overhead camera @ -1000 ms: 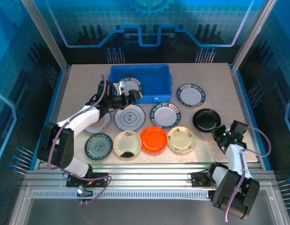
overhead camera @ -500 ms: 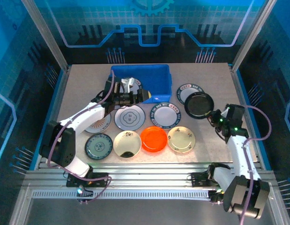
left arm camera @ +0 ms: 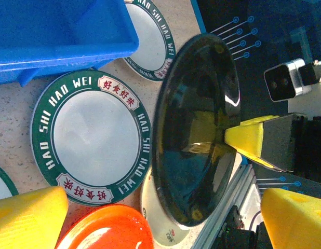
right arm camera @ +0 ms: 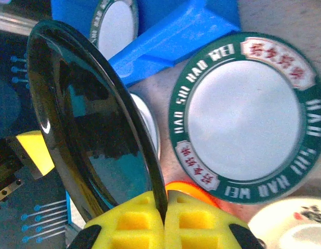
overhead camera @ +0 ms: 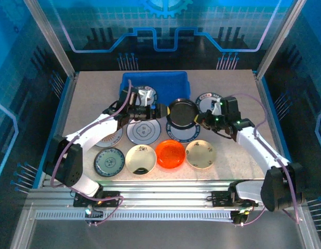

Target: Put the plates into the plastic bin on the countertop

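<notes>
Beige countertop [overhead camera: 238, 78]: blue bin [overhead camera: 171, 82] at back centre. Front row, left to right, close together: teal plate [overhead camera: 109, 161], cream plate [overhead camera: 141, 158], orange plate [overhead camera: 170, 154], second cream plate [overhead camera: 201, 154]. Behind them: patterned plate [overhead camera: 111, 137], grey-white plate [overhead camera: 143, 130], green-rimmed plate [overhead camera: 184, 134]. Another green-rimmed plate [overhead camera: 205, 99] sits right of the bin.

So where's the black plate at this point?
Top view, centre: the black plate hangs tilted in the right gripper, clamped by its rim, over the green-rimmed plate just in front of the blue bin.
</notes>
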